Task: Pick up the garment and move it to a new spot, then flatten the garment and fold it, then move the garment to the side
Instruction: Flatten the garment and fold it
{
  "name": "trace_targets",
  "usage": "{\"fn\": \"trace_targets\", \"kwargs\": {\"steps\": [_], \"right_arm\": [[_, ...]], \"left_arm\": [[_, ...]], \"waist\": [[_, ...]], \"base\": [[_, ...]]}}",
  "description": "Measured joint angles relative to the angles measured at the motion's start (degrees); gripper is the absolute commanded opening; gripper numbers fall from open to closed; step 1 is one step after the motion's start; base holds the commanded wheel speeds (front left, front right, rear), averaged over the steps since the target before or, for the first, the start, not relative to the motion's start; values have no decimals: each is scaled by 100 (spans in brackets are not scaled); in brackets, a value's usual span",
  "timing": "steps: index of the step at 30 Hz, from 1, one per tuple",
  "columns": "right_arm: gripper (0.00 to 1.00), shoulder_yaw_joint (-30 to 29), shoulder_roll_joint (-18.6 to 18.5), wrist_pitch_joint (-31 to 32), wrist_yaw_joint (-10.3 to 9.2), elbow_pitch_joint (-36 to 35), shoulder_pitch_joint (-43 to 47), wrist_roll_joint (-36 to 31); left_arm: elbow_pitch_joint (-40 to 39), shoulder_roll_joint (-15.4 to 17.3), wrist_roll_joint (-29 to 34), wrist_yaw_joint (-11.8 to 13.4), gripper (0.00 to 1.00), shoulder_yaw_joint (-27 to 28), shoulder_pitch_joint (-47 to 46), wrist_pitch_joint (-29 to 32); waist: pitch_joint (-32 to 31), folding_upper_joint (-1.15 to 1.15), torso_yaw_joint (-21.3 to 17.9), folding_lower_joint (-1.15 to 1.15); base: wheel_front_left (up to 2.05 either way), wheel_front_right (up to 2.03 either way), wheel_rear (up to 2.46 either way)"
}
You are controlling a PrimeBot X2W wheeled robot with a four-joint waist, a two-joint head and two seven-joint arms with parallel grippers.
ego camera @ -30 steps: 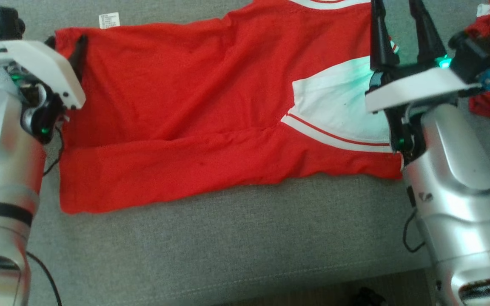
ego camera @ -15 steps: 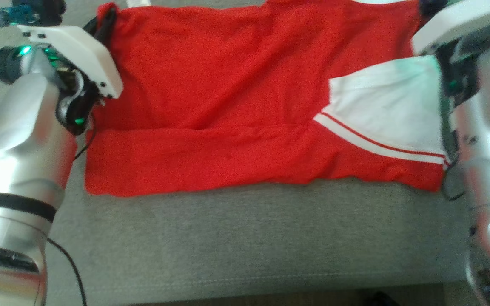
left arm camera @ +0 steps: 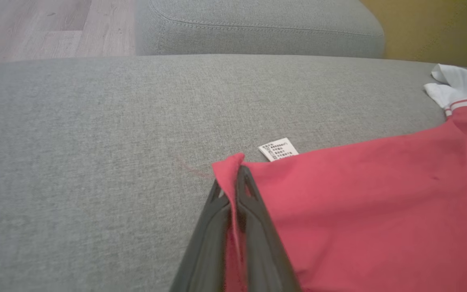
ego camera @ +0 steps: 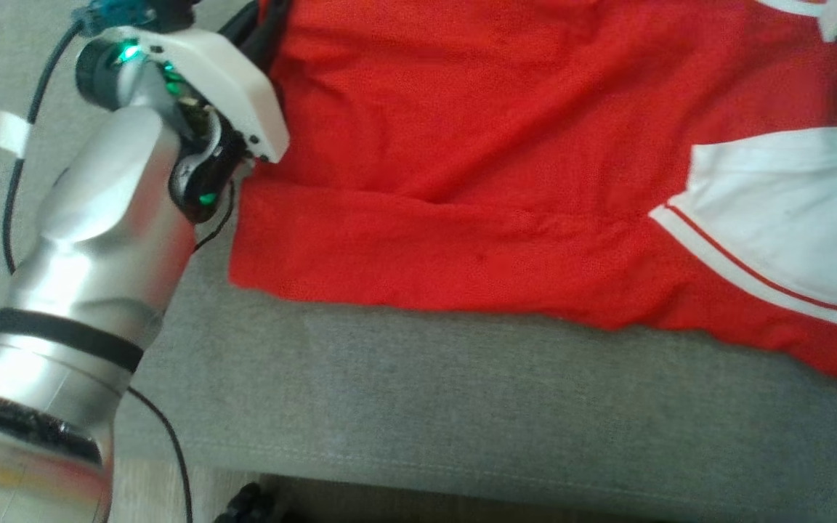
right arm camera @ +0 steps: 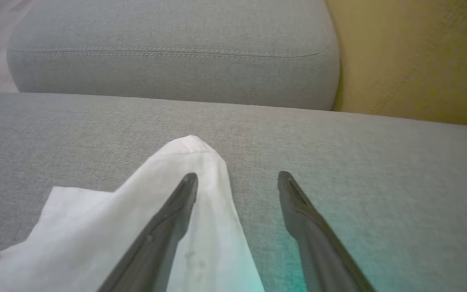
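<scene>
The red garment (ego camera: 462,145) lies spread on the grey cushion (ego camera: 462,407). In the head view it runs from 11 o'clock across to 3 o'clock, where its white sleeve (ego camera: 774,196) with red piping sits. It looks mostly flat, though a long crease crosses the body and the near edge at 5 o'clock ripples.

The left gripper (left arm camera: 233,182) is at 11 o'clock in the head view, its two dark fingers pressed together on the hem corner (left arm camera: 227,168), which stands up in a small peak between them. The care label (left arm camera: 279,149) lies just beside that corner, at its 2 o'clock in the left wrist view.

The right gripper (right arm camera: 237,177) is spread wide and holds nothing. In its own view one finger lies over the white sleeve fabric at 7 o'clock and the other over bare cushion at 5 o'clock.

Since the shirt is laid out at full length, the first pick-up and move seem to be finished. The work appears to be partway through the fold, with one corner secured and the sleeve end not yet gripped. The near side, with its white sleeve, is already folded in over the body, so the rest of the fold and the final move to the side are left to do.
</scene>
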Motion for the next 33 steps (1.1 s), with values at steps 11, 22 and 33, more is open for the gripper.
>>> {"fn": "trace_targets", "kwargs": {"steps": [11,22,33], "right_arm": [[38,14,15,411,0,430,-444,-303],[0,-347,15,-720,0,325,-463,-519],[0,-749,170,-1720,0,403,-464,-553]], "left_arm": [[91,-83,-256,0,0,-393,-159,-267],[385,-82,-368,1,0,-468,-387,-855],[-116,-14,76,255,0,276,-462,-1053]], "waist": [[183,0,205,0],[64,0,95,0],[-206,0,-111,0]], "base": [[0,0,0],[0,0,0],[0,0,0]]}}
